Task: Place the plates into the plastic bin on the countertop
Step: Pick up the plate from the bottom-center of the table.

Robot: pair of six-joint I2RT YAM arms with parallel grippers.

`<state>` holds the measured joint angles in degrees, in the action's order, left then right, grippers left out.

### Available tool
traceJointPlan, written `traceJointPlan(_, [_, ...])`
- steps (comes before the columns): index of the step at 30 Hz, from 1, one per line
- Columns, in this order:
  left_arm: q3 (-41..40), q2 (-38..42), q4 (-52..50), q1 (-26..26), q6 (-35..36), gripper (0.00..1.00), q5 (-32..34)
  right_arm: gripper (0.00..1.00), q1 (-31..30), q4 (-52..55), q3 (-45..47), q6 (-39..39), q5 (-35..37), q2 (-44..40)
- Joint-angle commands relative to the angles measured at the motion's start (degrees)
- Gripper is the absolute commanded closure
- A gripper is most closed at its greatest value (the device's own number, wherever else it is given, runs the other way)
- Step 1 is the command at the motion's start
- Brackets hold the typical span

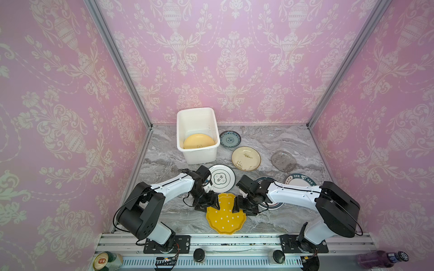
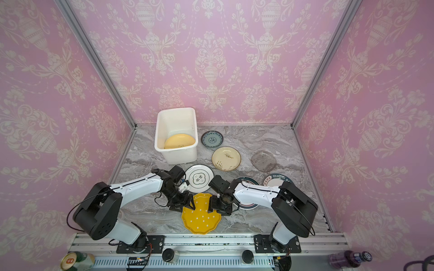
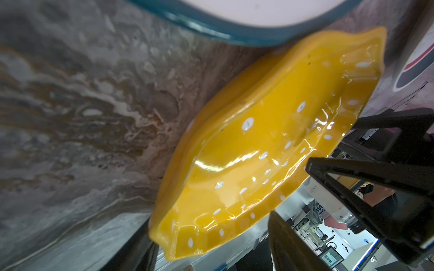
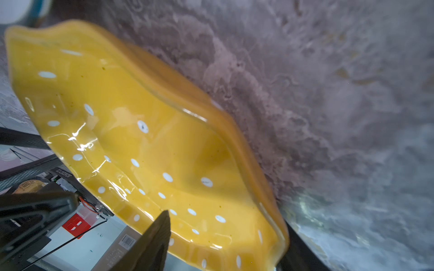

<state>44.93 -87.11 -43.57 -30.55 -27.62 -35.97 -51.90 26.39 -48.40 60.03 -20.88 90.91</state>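
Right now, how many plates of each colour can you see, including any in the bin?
Yellow plates: 2
White dark-rimmed plates: 3
Cream plate: 1
Teal plate: 1
Glass plates: 2
Total: 9

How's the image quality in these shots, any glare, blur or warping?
Left wrist view: bright glare streaks on the yellow plate, countertop soft. Right wrist view: plate rim and marble blurred. Both top views: evenly lit, edges stretched by the wide lens; the clear glass plate barely shows.
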Motion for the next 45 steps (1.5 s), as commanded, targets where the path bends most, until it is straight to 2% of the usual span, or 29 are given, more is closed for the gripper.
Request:
traceJointPlan(1, [-0.22, -0.59, -1.27, -0.13, 0.15, 0.32, -2.60, 0.34, -0.47, -1.34, -2.20, -0.43, -2.07, 1.15])
traceJointPlan(7, [-0.04, -0.62, -1.23, -0.13, 0.38, 0.43, -2.40, 0.36, -0.54, -4.65, -2.56, -0.14, -2.78, 0.07])
traceJointPlan(12, [-0.10, -0.71, -1.13, -0.11, 0.45, 0.46, -2.44, 0.38, -0.48, -13.98, -0.12, 2.45, -4.83, -1.56])
traceJointPlan(31, [1.39, -1.37, -4.00, -0.13, 3.05, 0.49, -2.00, 0.46, -1.68, -37.35, 7.32, 5.70, -8.99, -7.06])
traceJointPlan(40, [1.73, -1.24, -4.52, -0.13, 3.59, 0.49, -2.27, 0.49, -1.76, -45.30, 10.05, 7.65, -10.14, -8.00])
traceJointPlan(45, [2.00, -1.22, -5.11, -0.13, 4.15, 0.49, -2.18, 0.51, -1.72, -45.67, 10.77, 7.93, -9.46, -8.87])
